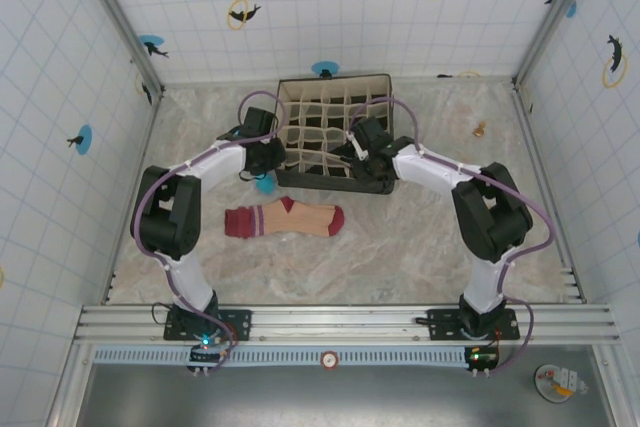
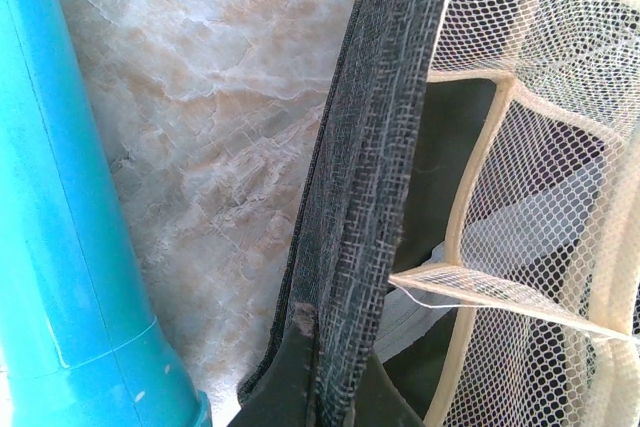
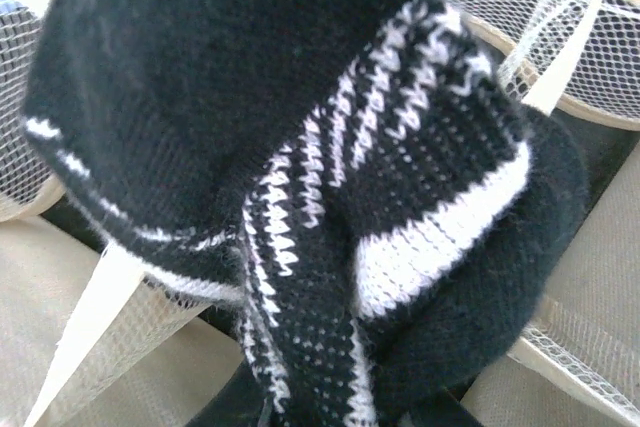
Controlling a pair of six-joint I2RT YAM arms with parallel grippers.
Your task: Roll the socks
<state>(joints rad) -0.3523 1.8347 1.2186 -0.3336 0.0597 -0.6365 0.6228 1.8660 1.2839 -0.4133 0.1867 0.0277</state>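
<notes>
Marbled beige tabletop (image 1: pixel 400 257), white tiled walls (image 1: pixel 330 7). One black fabric grid organizer (image 1: pixel 335 79); before it one peach-maroon fabric sock (image 1: pixel 285 220) and one blue plastic cylinder (image 2: pixel 60 247). Left gripper (image 1: pixel 272 159) pinches its wall; right gripper (image 1: pixel 352 155) clamps one black-white striped sock (image 3: pixel 300 147) over it.

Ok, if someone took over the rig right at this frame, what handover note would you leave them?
Left gripper: shut, pinching a wall of the mesh organizer, next to the blue cylinder.
Right gripper: shut on the black-and-white sock, which is bunched up and held over the organizer's compartments.
Peach sock: lying flat and unrolled on the table, in front of the organizer.
Done: the striped sock looks bundled, but it is not yet released.
Left: probably drop it into a compartment, then roll the peach sock.
</notes>
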